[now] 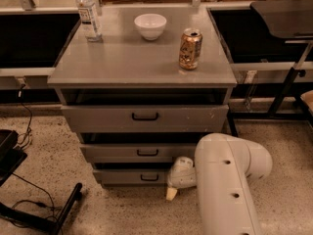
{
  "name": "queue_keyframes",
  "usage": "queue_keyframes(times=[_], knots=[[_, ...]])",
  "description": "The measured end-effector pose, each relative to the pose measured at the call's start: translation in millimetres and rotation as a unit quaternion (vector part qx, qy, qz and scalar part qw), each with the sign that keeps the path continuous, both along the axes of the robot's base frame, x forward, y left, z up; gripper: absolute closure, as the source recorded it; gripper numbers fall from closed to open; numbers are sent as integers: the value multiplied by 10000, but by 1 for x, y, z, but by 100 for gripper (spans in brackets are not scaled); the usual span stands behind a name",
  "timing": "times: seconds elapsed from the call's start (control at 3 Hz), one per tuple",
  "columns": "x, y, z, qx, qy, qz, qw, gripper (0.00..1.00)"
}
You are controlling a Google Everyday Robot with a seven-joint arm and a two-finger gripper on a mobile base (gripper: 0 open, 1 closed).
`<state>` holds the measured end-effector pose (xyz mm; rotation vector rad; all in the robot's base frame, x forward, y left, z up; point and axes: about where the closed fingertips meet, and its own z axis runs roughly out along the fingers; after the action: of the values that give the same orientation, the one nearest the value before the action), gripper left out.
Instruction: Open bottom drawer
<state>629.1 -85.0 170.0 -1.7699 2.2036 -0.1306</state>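
While the arm (227, 180) bends low under the cabinet's (142, 62) front-right corner, gripper (171, 193) at bottom drawer's (129, 177) right end, pointing down, grip unclear.

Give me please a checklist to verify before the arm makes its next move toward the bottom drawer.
1. The bottom drawer is in view, lowest of three fronts: ok.
2. Its handle is visible and uncovered: ok.
3. The claw is at the handle: not ok; it hangs to the right of it, near the floor.
4. The claw is level with the handle: not ok; its tip is lower.
5. The can, bowl and bottle stand upright on the cabinet top: ok.
6. The black stand lies apart from the drawer, to the left: ok.
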Motion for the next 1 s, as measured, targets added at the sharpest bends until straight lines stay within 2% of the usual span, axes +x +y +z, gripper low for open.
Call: queue_keyframes(times=[0.33, 0.67, 1.0], knots=[[3, -5, -4, -26, 89, -162, 9998, 25], [-18, -26, 5, -85, 328, -271, 9991, 48], [-19, -26, 7, -88, 344, -270, 9990, 72]])
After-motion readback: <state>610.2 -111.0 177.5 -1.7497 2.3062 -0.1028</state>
